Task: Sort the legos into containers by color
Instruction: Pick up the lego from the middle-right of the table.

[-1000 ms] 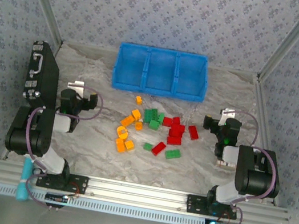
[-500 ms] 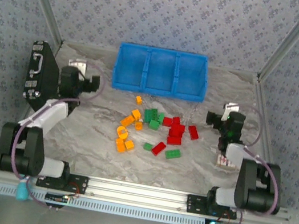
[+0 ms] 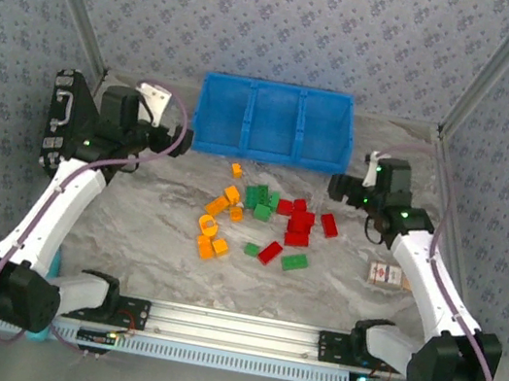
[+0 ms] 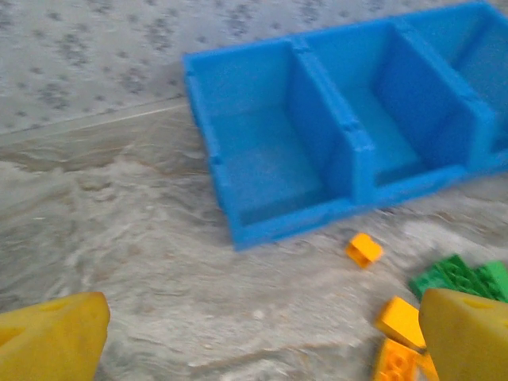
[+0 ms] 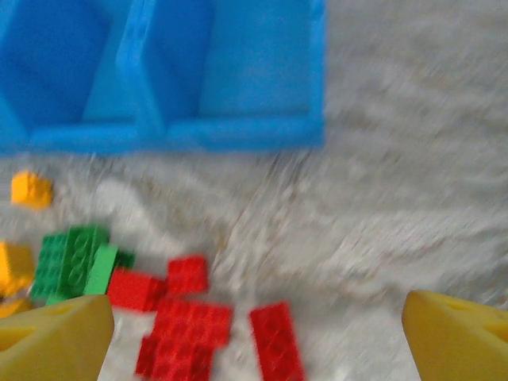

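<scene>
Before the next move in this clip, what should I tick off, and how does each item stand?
1. Blue bin free to receive: ok, all three compartments bare.
2. Left end effector open and empty: ok.
3. Right end effector open and empty: ok.
4. Legos on the table, unsorted: ok, none in the bin.
5. Red legos separated for a single pick: not ok, several touch.
6. Patterned box apart from the bricks: ok.
</scene>
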Tool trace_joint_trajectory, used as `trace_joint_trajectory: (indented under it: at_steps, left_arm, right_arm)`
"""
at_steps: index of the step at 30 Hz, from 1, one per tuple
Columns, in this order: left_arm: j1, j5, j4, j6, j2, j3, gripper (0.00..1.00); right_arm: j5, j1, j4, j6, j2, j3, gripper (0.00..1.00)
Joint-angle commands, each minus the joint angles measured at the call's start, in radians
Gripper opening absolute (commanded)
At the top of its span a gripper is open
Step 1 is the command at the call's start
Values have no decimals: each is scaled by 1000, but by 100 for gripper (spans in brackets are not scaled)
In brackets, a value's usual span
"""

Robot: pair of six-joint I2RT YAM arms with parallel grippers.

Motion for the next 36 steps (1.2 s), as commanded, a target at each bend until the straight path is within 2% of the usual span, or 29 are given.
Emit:
trace_joint_trajectory:
  at_steps: [1,4,8,21,28,36]
  left_arm:
    - [-12,77,-45,41,-41,-4,100]
    - [-23,85,-56,55,-50,-1,100]
    - [-29,87,-44,61,-60,-20,100]
    - [-37,65,-24,82,-63,-54,100]
    - [-38,34,-16,101,-66,-62,100]
    - [-38,20,-1,121,-72,-79,100]
  right_arm:
    - [38,57,-153,122,28,-50,93]
    - [113,101,-179,139,55,-73,91]
    - [154,99,-184,148,87,-92,89]
    - [99,68,-85,120,310,-80,82]
    - [94,55,-71,109,401,-47,72]
    - [97,54,-75,100,478,-15,50]
